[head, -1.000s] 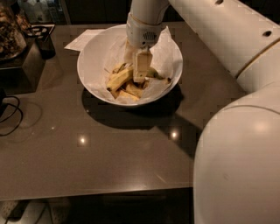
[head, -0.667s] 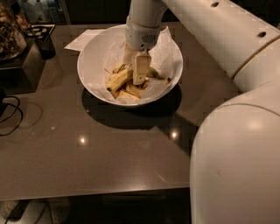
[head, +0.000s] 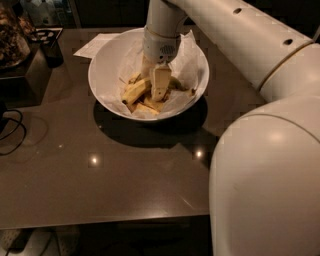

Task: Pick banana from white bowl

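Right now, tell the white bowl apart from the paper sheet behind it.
The white bowl is round and deep; the paper sheet is flat and straight-edged. The bowl holds the banana, with the gripper down inside it; the sheet's visible part is bare. Both are white and rest on the dark table.

— The arm?
— A glossy, cream-white arm (head: 260,45) of rounded plastic, with two small dark holes (head: 236,10) and a dotted grille (head: 167,50) at its end.
— Its pincer?
— A pale cream pincer (head: 159,86), inside the deep round white bowl (head: 100,65).
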Available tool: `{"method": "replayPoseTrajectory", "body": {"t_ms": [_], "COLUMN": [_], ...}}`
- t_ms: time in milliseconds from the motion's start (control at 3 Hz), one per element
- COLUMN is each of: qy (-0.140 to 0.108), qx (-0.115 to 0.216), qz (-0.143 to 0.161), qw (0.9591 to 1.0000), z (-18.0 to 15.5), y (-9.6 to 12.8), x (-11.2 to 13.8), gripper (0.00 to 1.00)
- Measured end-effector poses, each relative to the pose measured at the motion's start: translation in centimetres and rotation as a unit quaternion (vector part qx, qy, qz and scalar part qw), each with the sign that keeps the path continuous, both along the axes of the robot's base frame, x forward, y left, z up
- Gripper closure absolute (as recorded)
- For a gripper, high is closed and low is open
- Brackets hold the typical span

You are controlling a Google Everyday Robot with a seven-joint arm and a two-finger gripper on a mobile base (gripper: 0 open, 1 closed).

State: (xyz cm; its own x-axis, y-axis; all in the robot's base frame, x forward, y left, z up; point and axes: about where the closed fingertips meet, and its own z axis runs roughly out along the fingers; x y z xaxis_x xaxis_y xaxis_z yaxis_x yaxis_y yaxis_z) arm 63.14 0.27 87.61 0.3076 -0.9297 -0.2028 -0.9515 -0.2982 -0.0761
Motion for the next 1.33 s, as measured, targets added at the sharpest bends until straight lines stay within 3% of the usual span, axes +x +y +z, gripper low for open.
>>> {"method": "replayPoseTrajectory", "body": {"t_ms": [333,1000,1333], "qy": [0.005,0.005,0.005], "qx": [-0.001,-0.001,-0.001], "qz": [-0.001,-0.001,-0.001], "qw": [1.0,1.0,1.0], "z": [-0.41,-0.12,-0.12], "y": [-0.05,-0.05,-0.05], "x": [0.05,0.06,0.06], "gripper": [0.56,0.99,1.0]}}
